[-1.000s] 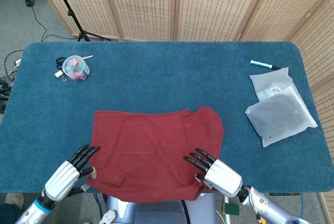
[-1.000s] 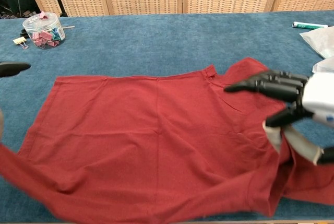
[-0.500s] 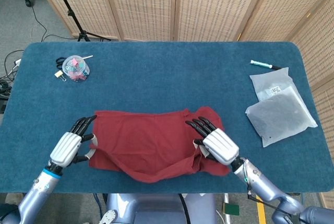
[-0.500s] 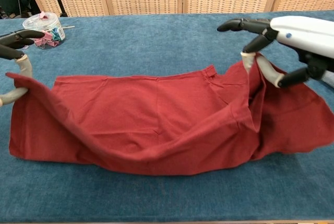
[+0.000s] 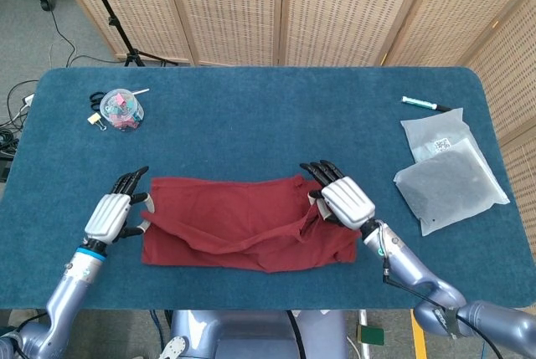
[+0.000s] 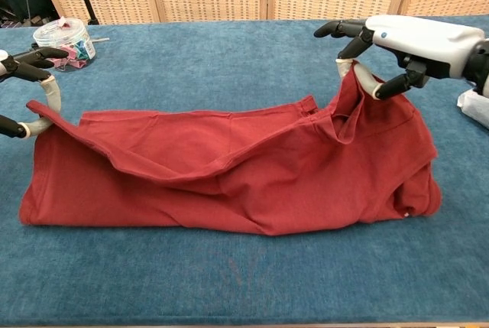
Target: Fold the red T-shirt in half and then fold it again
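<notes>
The red T-shirt [image 5: 243, 225] [image 6: 229, 175] lies across the near part of the blue table, its near half lifted and carried over toward the far edge. My left hand [image 5: 110, 215] [image 6: 27, 91] pinches the left corner of the raised edge. Near the collar, my right hand [image 5: 342, 199] [image 6: 397, 41] pinches the right corner and holds it above the cloth. The raised edge sags in the middle between both hands.
A clear tub of clips [image 5: 121, 110] [image 6: 65, 41] stands at the far left with loose clips beside it. Two plastic bags [image 5: 448, 171] and a marker [image 5: 425, 104] lie at the right. Wicker screens stand behind the table [image 5: 268, 116].
Both hands have carried the shirt's near edge up off the front of the table and away from me. The cloth now lies doubled, roughly half as deep as before.
</notes>
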`<state>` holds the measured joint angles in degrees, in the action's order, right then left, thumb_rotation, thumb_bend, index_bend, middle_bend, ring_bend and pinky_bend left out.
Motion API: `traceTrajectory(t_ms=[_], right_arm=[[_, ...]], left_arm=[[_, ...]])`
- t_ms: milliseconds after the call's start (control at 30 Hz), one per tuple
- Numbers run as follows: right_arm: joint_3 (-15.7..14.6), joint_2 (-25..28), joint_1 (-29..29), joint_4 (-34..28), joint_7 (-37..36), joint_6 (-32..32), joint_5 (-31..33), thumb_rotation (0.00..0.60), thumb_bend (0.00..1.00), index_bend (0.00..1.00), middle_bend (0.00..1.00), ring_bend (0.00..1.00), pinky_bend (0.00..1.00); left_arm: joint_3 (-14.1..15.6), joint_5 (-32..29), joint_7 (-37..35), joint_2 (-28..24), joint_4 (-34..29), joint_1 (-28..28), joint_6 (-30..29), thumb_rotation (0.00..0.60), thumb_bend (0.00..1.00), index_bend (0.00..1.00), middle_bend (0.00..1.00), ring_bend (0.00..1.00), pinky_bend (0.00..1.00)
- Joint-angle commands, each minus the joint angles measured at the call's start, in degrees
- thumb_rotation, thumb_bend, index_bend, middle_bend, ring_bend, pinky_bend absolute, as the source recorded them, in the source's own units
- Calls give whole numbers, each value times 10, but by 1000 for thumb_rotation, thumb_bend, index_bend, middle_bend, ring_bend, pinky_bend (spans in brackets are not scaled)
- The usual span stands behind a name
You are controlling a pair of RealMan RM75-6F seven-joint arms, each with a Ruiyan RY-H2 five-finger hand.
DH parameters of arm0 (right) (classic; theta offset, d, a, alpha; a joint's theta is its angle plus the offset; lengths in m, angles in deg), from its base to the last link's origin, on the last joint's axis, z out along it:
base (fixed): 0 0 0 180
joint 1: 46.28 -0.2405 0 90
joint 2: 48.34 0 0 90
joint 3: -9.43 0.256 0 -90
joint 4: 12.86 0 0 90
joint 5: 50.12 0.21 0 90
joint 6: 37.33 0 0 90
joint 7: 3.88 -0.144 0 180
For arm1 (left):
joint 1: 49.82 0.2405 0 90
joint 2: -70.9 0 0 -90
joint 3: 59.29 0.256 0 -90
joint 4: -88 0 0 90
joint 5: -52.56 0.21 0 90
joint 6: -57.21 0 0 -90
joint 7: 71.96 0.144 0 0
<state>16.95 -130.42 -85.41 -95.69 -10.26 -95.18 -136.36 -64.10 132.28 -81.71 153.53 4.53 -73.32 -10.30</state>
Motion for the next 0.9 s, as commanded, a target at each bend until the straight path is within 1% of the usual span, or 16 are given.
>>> traceTrajectory(t_ms=[33,167,300,500,700,900], right_arm=[[12,-13,-11,19,-6,13,17,600,775,656,57,0,0],[27,-24,-23,37,-8,32,45,600,775,656,57,0,0],[36,-33,-35,55,-1,51,68,600,775,656,57,0,0],[46,-45,-43,80,10,68,100,600,775,656,57,0,0],[56,-63,-52,123,20,95,143,600,775,656,57,0,0],[58,-75,-56,152,26,108,165,600,775,656,57,0,0]], left_arm=[[-10,-13,8,8,8,-5,8,600,549,738,0,0,0],[-22,-34,18,19,12,-8,13,600,559,738,0,0,0],[-34,-63,43,30,14,-13,23,600,577,738,0,0,0],[-51,-106,79,44,17,-17,29,600,597,738,0,0,0],[-75,-170,131,70,28,-28,41,600,614,738,0,0,0],[-82,-194,154,85,43,-38,50,600,614,738,0,0,0]])
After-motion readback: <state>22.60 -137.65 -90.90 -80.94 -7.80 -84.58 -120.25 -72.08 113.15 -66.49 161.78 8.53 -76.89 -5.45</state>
